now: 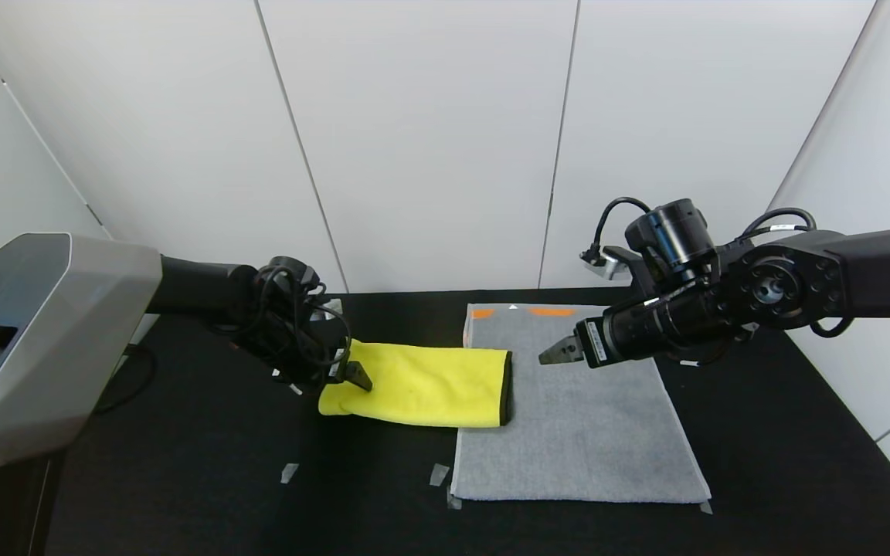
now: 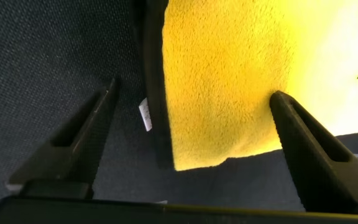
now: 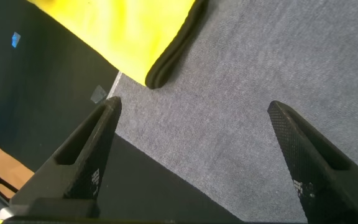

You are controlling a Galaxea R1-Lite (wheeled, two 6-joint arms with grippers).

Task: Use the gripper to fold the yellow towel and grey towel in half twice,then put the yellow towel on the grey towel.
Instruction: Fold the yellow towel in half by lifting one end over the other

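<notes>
The left gripper point(image 1: 352, 374) is seen at the left end of the yellow towel point(image 1: 422, 384), low over the black tabletop point(image 1: 182, 463). In the left wrist view its two dark fingers point(image 2: 79, 149) are spread wide, one over the bare table and one at the plush yellow surface point(image 2: 229, 81), with nothing clamped between them; a small white tag point(image 2: 145, 115) is visible beside the cloth's dark edge. The yellow towel is laid folded into a long strip, its black-trimmed right end resting over the left edge of the grey towel point(image 1: 584, 432). The grey towel is spread flat on the table, with an orange-patterned band point(image 1: 522, 312) at its far end. Small tape marks point(image 1: 439, 474) are stuck to the table near its front left corner. The right gripper point(image 1: 557, 353) is held above the far half of the grey towel, just right of the yellow towel's end. Its fingers point(image 3: 86, 155) are parted widely and nothing is gripped by them.
</notes>
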